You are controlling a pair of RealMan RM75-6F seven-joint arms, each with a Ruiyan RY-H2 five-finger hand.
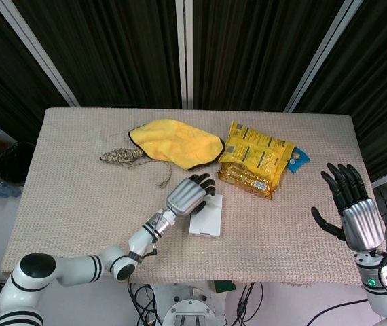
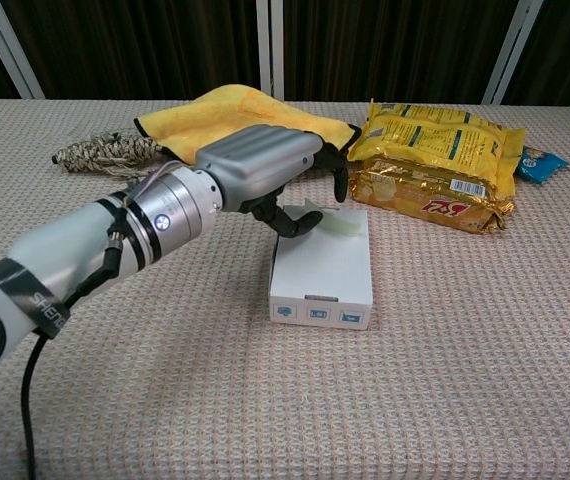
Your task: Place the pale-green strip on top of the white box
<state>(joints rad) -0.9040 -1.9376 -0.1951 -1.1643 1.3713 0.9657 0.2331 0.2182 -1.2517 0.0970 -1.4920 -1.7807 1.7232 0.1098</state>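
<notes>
Dark corrugated panels with pale diagonal struts back a counter point(image 1: 78, 204) covered in beige woven cloth. Near its front middle lies the white box point(image 2: 323, 272), flat, with small blue marks along its near edge. The pale-green strip point(image 2: 337, 222) lies on the far end of the box's top, its left end curled up off the white surface.

The left hand point(image 2: 260, 172) hovers over the far left corner of the box, its grey back turned up and its dark fingers point(image 2: 339, 182) curled downward. The strip sits just beneath and slightly to the right of those fingertips; in the chest view one end of it lies close by the thumb, and whether the thumb touches it cannot be told. No pinch on the strip shows, and the fingers hang loosely apart.

The right hand point(image 1: 349, 210) is raised off the right edge of the counter, well away from the box, fingers spread and empty.

Behind the box lie a yellow cloth point(image 1: 176, 142), a bundle of brown twine point(image 1: 120, 157) to its left, and a stack of yellow and gold snack packets point(image 1: 256, 159) to its right, with a small blue packet point(image 1: 299, 160) peeking out just beyond them.
</notes>
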